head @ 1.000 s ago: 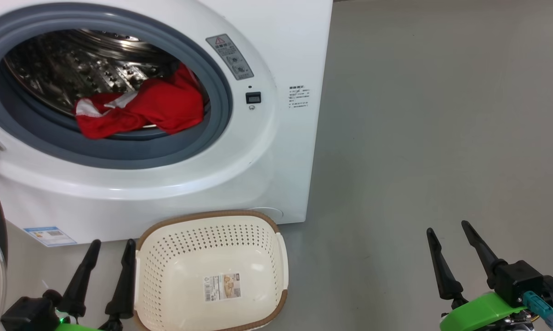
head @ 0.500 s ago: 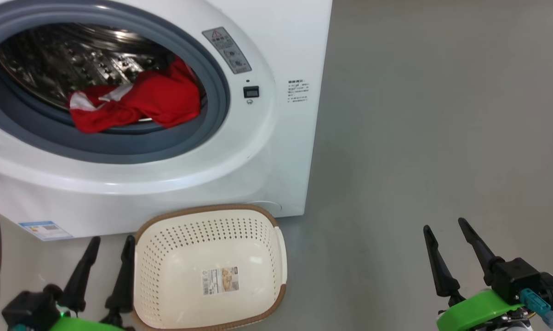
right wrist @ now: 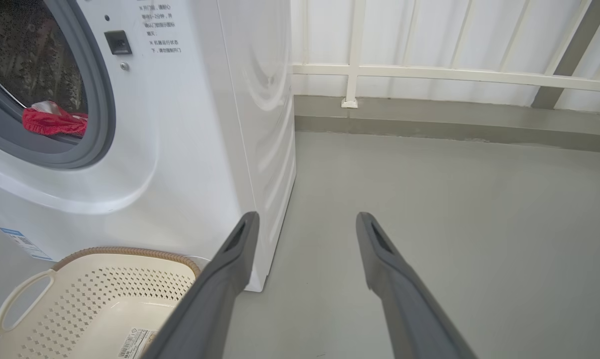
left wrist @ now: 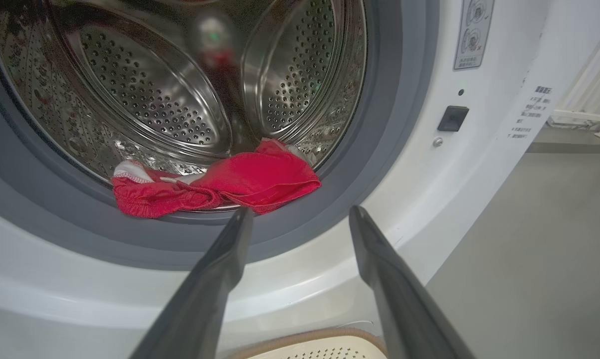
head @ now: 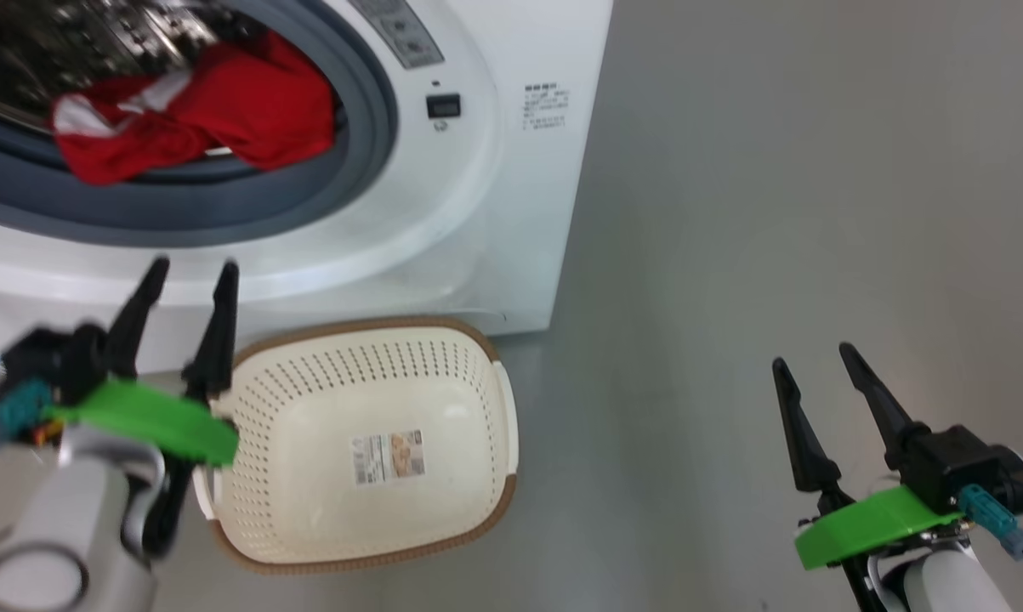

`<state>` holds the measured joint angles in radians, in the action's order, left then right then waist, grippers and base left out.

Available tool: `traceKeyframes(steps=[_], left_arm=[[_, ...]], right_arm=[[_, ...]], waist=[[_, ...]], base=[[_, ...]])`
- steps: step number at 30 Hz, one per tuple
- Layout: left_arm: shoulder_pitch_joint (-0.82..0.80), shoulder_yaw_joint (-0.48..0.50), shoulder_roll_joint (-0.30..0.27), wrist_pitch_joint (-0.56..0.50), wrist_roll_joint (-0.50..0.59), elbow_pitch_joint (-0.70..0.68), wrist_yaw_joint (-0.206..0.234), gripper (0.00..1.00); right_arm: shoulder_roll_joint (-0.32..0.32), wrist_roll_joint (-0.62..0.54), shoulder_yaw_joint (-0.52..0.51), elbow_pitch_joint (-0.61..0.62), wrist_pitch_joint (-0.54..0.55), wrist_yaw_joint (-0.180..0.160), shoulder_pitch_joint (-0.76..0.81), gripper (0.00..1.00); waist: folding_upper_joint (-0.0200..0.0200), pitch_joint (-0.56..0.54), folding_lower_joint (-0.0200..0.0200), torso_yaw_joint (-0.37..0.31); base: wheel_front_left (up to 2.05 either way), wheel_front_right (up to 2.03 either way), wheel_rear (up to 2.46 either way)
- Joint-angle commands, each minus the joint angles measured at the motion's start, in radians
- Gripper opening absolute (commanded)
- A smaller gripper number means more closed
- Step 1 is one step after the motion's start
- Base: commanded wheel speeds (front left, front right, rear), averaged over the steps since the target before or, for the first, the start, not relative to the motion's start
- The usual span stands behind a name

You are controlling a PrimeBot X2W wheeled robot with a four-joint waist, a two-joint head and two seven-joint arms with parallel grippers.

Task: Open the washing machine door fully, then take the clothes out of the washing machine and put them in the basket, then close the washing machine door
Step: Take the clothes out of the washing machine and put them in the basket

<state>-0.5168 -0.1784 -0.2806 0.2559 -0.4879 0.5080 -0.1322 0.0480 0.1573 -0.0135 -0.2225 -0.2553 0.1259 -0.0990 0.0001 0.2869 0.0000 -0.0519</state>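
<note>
Left wrist view: crumpled red clothes (left wrist: 250, 182) in perforated steel drum (left wrist: 155, 99).

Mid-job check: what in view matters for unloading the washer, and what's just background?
For the job: washing machine, red clothes in its drum, basket in front of it, left gripper open and aimed at the clothes, right gripper open, off to the side.
Just there: grey floor, white railing.
</note>
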Motion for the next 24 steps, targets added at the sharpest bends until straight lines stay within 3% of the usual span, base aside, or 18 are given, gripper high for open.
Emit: traceKeyframes(steps=[1,13,24], left_arm=[[-0.084,0.002,-0.050,-0.003,-0.013,0.026,0.002,1.00],[-0.462,-0.192,-0.121,-0.042,-0.102,0.303,0.002,1.00],[-0.640,-0.306,-0.180,-0.082,-0.190,0.449,0.002,1.00]], right_arm=[[0.003,0.001,0.032,0.029,-0.006,0.005,-0.036,1.00],[0.002,0.051,0.084,0.041,-0.006,0.005,-0.104,1.00],[0.002,0.065,0.112,0.053,-0.006,0.005,-0.133,1.00]], waist=[[-0.0001,0.069,0.0000,-0.021],[-0.0001,0.196,0.0000,-0.069],[-0.0001,0.281,0.0000,-0.110]], base=[[0.00,0.00,0.00],[0.00,0.00,0.00],[0.00,0.00,0.00]])
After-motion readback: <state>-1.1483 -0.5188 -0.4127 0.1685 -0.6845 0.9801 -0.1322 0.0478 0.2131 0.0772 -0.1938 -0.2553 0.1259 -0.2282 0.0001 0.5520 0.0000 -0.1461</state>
